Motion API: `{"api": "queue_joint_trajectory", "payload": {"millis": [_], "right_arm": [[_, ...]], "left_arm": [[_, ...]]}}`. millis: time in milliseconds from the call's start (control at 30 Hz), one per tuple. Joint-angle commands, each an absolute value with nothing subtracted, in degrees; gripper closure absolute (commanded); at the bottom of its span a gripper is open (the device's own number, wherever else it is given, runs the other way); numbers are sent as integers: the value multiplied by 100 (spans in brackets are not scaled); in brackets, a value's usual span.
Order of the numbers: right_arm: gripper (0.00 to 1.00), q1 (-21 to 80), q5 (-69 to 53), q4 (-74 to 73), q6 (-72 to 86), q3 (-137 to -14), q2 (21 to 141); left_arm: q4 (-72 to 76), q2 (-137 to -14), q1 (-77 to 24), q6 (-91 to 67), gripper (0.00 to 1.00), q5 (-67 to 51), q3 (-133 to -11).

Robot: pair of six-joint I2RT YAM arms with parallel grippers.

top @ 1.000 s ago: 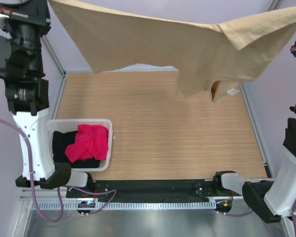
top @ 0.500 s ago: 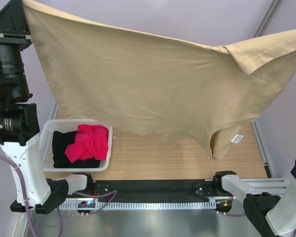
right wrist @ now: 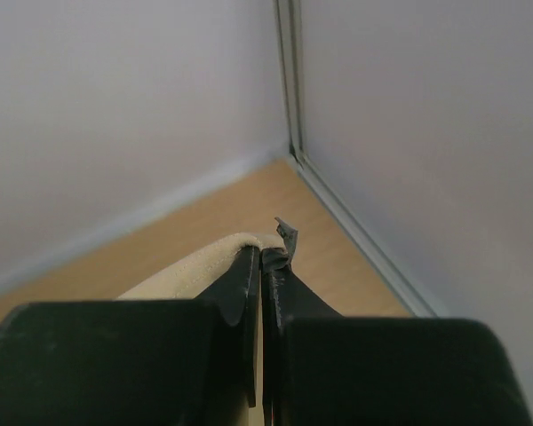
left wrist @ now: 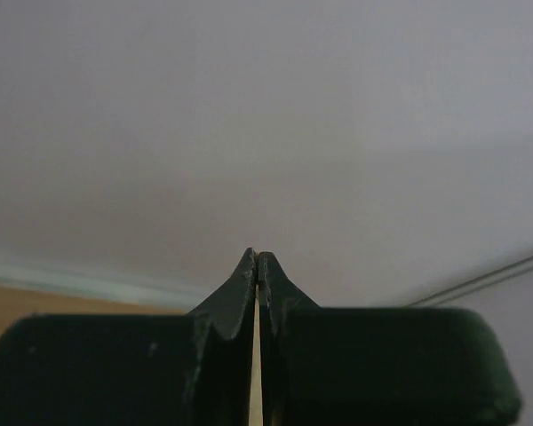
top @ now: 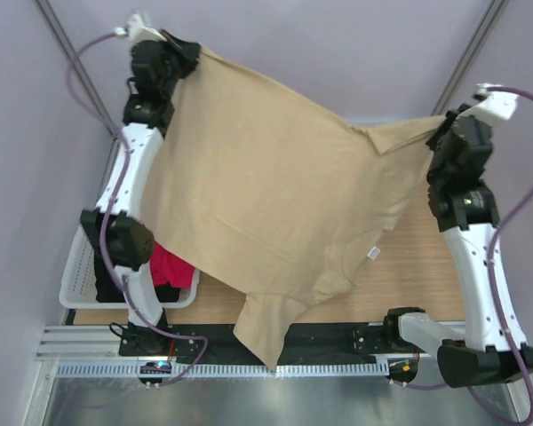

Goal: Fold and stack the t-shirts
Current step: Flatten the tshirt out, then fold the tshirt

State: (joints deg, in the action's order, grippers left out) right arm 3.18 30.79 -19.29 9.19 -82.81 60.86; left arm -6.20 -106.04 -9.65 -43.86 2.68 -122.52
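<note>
step: tan t-shirt spread aloft | left gripper clamped on far-left corner, right gripper clamped on right corner | next, judged: lay it flat on table, right of basket

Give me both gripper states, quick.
Left gripper: jaws closed, pinching one corner of the tan t-shirt.
Right gripper: jaws closed, pinching the far end of the tan t-shirt.

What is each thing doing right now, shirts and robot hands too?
tan t-shirt: held up, spread between both grippers, unfolded.
left gripper: shut on the tan t-shirt.
right gripper: shut on the tan t-shirt.
red-pink t-shirt: crumpled in the basket.
black t-shirt: in the basket, mostly hidden.
basket: upright on the table.
</note>
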Motion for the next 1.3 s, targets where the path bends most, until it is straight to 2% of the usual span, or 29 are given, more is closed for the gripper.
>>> {"api": "queue_joint_trajectory", "payload": {"millis": [0,200,400,667,967,1267], "right_arm": [[99,229,3700,-1170,817,-7332,6195],[99,-272,3271,-845,940,-6539,7099],[99,-720,2963,-695,782,-6732,8023],[99,-782,2418,-1019,747,-7452,9025],[99,-782,2118,-1599,1195,-7453,8816],[99,-782,1644,-3022,1827,-7857,8534]], "left_arm": [[-782,-11704,-1099,-4052,100,-403,-12374],[-1283,-14128,-1143,-3919,99,-861,-13832],[-845,-15098,-1134,-4306,100,-765,-14395],[-457,-15574,-1090,-4763,100,-642,-14660],[-431,-15548,-932,-4904,100,-694,-14608],[-703,-15223,-870,-4913,100,-897,-14133]]}}
